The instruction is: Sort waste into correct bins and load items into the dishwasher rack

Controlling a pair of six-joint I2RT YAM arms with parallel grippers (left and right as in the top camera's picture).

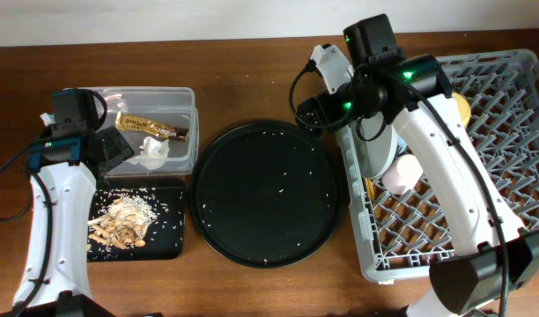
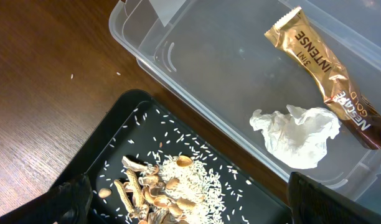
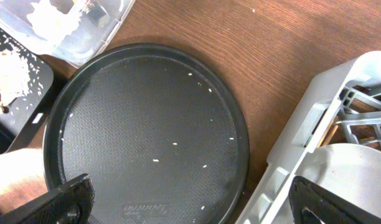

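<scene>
The brown-and-gold wrapper and the white tissue lie in the clear box. Tan scraps with rice lie in the small black tray. My left gripper is open and empty over the boundary between these two bins. The left wrist view shows the wrapper, the tissue and the scraps between my open fingers. My right gripper is open and empty by the left edge of the grey rack. The rack holds a pink cup, a white plate and a yellow bowl.
The large round black tray lies between the bins and the rack, with a few rice grains on it. It fills the right wrist view, with the rack's corner at right. Bare wooden table lies along the back edge.
</scene>
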